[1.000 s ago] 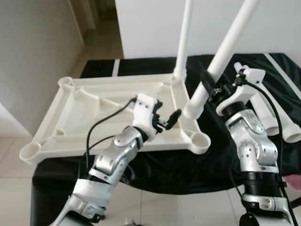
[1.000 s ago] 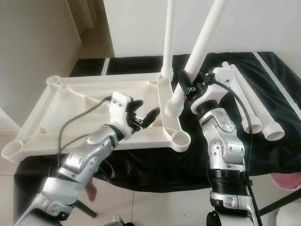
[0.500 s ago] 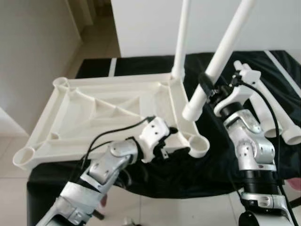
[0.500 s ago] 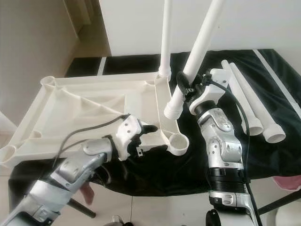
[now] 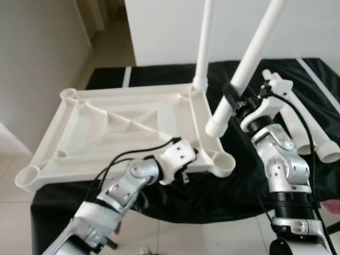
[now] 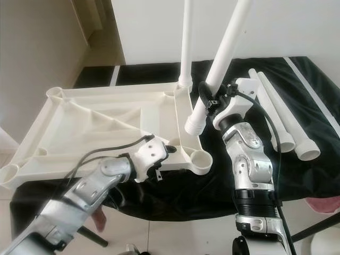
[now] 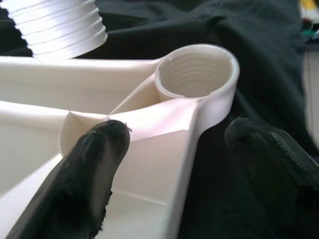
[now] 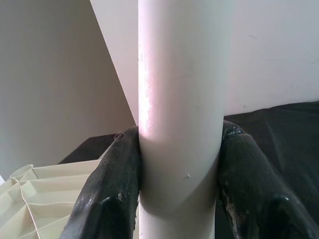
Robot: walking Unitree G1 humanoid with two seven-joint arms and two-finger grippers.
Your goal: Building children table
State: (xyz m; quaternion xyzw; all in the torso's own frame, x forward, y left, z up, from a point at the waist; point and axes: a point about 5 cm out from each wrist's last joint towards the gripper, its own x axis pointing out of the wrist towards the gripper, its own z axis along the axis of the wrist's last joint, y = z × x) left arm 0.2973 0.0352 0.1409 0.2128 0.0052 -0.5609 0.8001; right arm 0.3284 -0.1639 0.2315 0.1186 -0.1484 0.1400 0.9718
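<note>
I have the table top (image 5: 117,127) lying upside down on the black cloth (image 5: 249,175), one leg (image 5: 203,45) already standing upright in its far right corner. My right gripper (image 5: 232,99) is clamped around a second leg (image 5: 249,58), holding it tilted in the air with its threaded end just above and beside the near right corner socket (image 5: 223,164). Two spare legs (image 6: 289,130) lie on the cloth off to the right.

My left gripper (image 7: 174,154) sits at that same near corner, fingers (image 7: 94,164) spread apart and straddling the rim beside the socket, not yet pinching it; in the left wrist view the socket's inner thread is plain and the leg's threaded tip hangs just beyond it.

To do this well, I judge I should close the left gripper on the rim first so the top cannot slide or rock. Then I bring the leg upright before lowering it, since a tilted entry would likely cross the threads. Once the tip rests square in the socket, I turn gently and stop if it binds.
</note>
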